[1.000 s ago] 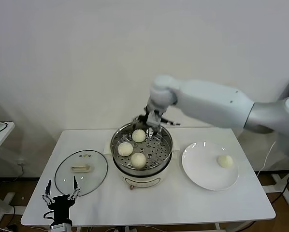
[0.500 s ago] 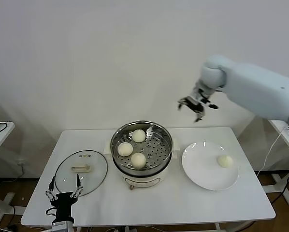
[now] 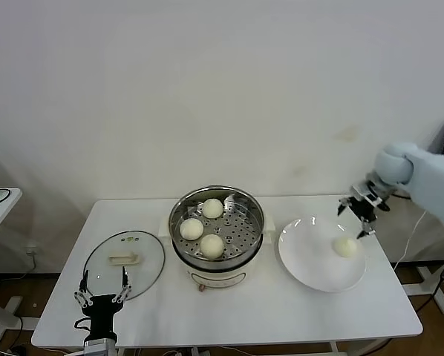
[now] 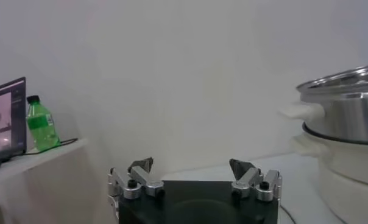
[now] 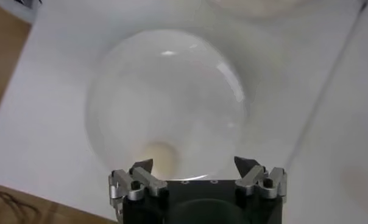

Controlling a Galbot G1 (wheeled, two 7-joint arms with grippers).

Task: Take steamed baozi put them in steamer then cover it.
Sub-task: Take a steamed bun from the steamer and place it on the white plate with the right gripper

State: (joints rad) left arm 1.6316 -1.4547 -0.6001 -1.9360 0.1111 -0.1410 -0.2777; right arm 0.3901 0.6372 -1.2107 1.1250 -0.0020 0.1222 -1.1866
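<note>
At the centre of the head view, on the white table (image 3: 281,311), stands the steamer (image 3: 217,261), its steel pot uncovered and three steamed baozi (image 3: 212,208) lying apart from one another on the perforated tray: one toward the back, one at the left (image 3: 191,229), one at the front (image 3: 211,245). Just right of the steamer sits a flat white plate (image 3: 311,267) with the fourth bun (image 3: 346,247) resting near its right edge. Above that bun, at the right of the frame, hangs the right gripper (image 3: 361,207), clear of the plate, its fingers spread wide and holding nothing; its wrist view looks straight down on the plate (image 5: 172,109) with the bun (image 5: 158,159) just beside one fingertip (image 5: 142,165). Left of the steamer the cover (image 3: 125,263) lies flat on the table, its cream handle up, well apart from the pot. Down at the lower left edge of the head view the left gripper (image 3: 102,290) waits near the table's front edge just below the cover, fingers wide apart and empty. Its wrist view shows the steamer's steel wall (image 4: 345,109) at the right, and a green bottle (image 4: 41,125) beside a laptop screen (image 4: 5,119) at the far left.
</note>
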